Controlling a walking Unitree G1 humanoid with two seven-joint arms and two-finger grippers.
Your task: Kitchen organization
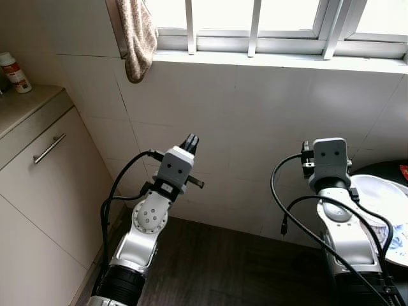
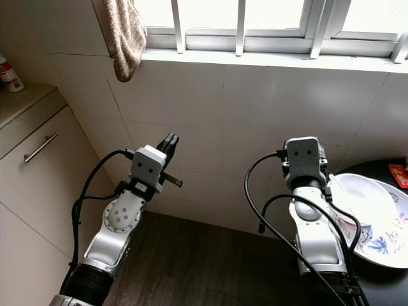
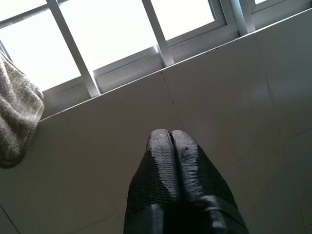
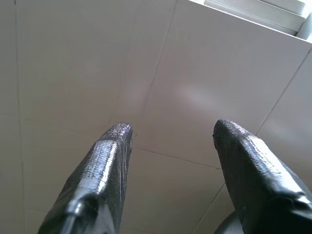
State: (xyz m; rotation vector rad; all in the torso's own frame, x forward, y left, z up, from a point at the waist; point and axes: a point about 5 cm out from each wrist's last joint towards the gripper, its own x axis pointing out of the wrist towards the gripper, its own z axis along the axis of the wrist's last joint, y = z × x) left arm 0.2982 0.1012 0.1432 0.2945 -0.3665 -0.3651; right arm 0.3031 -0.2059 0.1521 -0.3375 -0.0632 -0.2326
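Left end effector (image 1: pixel 190 143) raised at 11 o'clock, fingers pressed together on nothing; right end effector (image 4: pixel 170 141) spread, facing tiled wall (image 1: pixel 268 121). White plate (image 2: pixel 373 220) lies at 4 o'clock: turn right, lower slowly, grip its rim squarely

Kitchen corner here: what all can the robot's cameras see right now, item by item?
Towel: one, beige-brown, hanging from the window bars, upper left.
Bottle: one, white with red label, on the counter at far left.
Cabinet: one, cream, with a metal bar handle, left side.
Plates: two, white with blue pattern, on a dark surface at right.
Window: one, white frame with bars, above the tiled wall.
Floor: dark wood.
Left gripper: black fingers pressed together, raised toward the wall.
Right gripper: black fingers spread apart, facing the tiles.
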